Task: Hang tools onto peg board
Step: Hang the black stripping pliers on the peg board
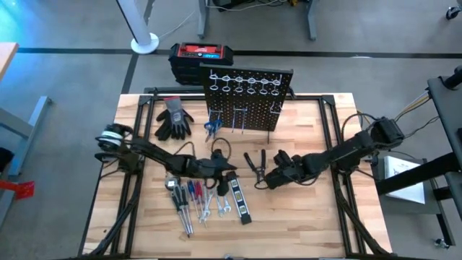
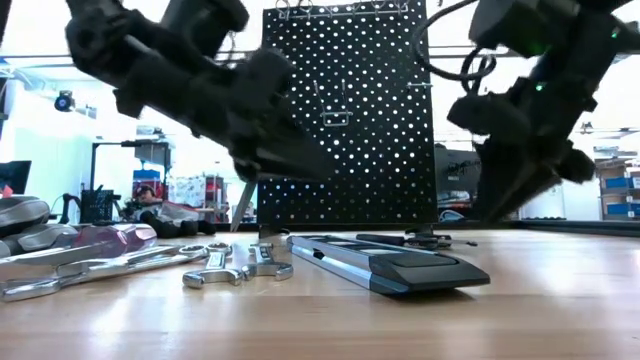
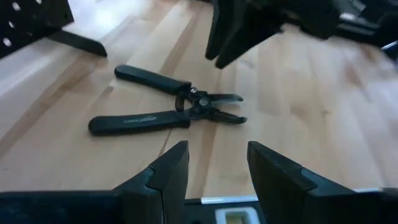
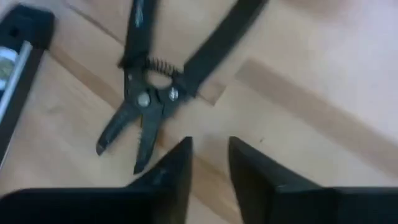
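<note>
The dark pliers point(image 1: 254, 162) lie flat on the table, handles spread toward the black peg board point(image 1: 249, 101), which stands upright at the far side. My left gripper point(image 3: 217, 165) hovers open over the far end of the black level bar point(image 1: 238, 198), pointing at the pliers point(image 3: 168, 106). My right gripper point(image 4: 209, 162) hangs open just above the table, near the tips of the pliers' jaws point(image 4: 149, 93), with nothing between its fingers. Screwdrivers and wrenches point(image 1: 189, 198) lie left of the level bar. Blue-handled scissors point(image 1: 211, 124) hang on the board.
Grey-black gloves point(image 1: 173, 119) lie at the far left of the table. A red-topped black box point(image 1: 202, 52) stands behind the board. The two grippers are close together near the table's middle. Bare wood lies to the right point(image 1: 310, 209) and along the near edge.
</note>
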